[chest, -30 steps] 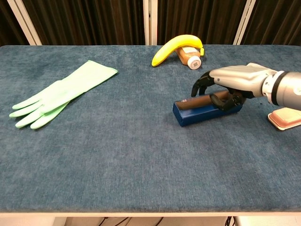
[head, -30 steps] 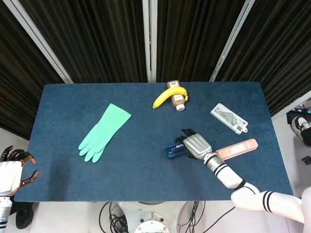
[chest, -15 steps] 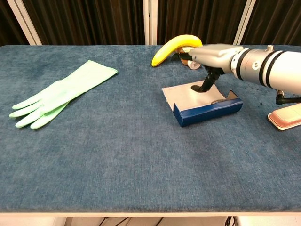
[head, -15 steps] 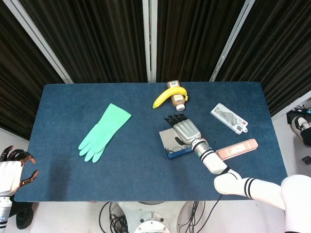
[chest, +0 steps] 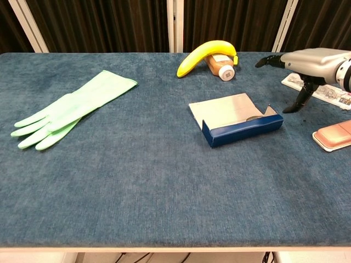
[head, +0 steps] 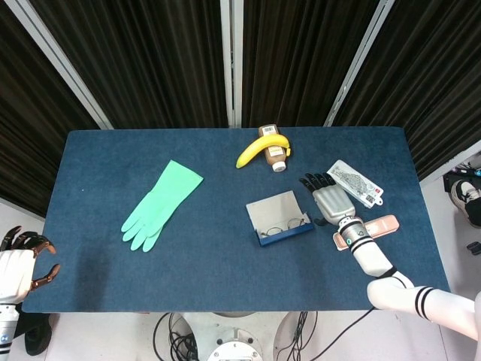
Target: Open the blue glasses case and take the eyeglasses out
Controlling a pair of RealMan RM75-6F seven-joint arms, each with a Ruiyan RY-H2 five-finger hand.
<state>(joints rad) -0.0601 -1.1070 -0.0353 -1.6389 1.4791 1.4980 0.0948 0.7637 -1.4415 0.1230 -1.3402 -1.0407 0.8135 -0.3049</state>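
- The left hand (head: 19,267) hangs off the worktop's (head: 98,256) near left corner, fingers curled inward around nothing.
- A green rubber glove (head: 160,204) lies flat on the left half, fingers toward the near edge.
- A banana (head: 260,149) rests against a brown bottle (head: 273,147) near the far edge, at its middle.
- The blue glasses case (head: 279,217) lies open right of centre, lid folded flat toward the far edge; the eyeglasses (head: 286,224) sit inside.
- The right hand (head: 331,200) hovers just right of the case, fingers spread, holding nothing.
- A white printed packet (head: 353,183) lies beyond the hand, toward the right edge.
- A pink flat case (head: 368,229) lies near the right edge.
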